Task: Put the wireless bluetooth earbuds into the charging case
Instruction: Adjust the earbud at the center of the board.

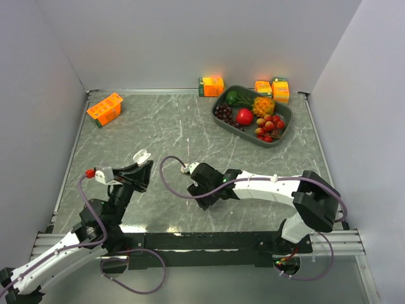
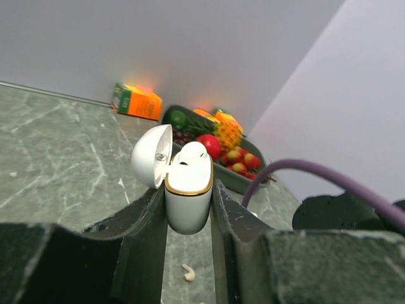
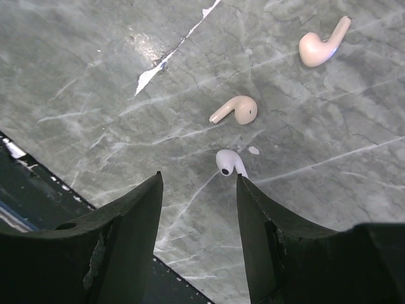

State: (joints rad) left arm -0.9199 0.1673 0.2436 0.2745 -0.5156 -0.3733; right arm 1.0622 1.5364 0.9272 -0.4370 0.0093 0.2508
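Note:
My left gripper (image 2: 188, 190) is shut on a white charging case (image 2: 188, 202) with a gold rim, held upright above the table. Its lid (image 2: 150, 155) is flipped open and a white earbud (image 2: 192, 154) sits in the top. In the top view the case (image 1: 142, 155) shows at the left gripper (image 1: 136, 170). A beige earbud (image 2: 188, 272) lies on the table below it. My right gripper (image 3: 199, 180) points down at the table, open and holding nothing. A white earbud (image 3: 229, 161) lies just past its right fingertip (image 3: 243, 183). Two beige earbuds (image 3: 235, 110) (image 3: 323, 44) lie farther off.
A dark green tray (image 1: 283, 130) of toy fruit stands at the back right. Orange cartons lie at the back left (image 1: 104, 109), back middle (image 1: 211, 85) and behind the tray (image 1: 272, 88). The black base rail (image 3: 38, 190) borders the table's near edge, close to the right gripper.

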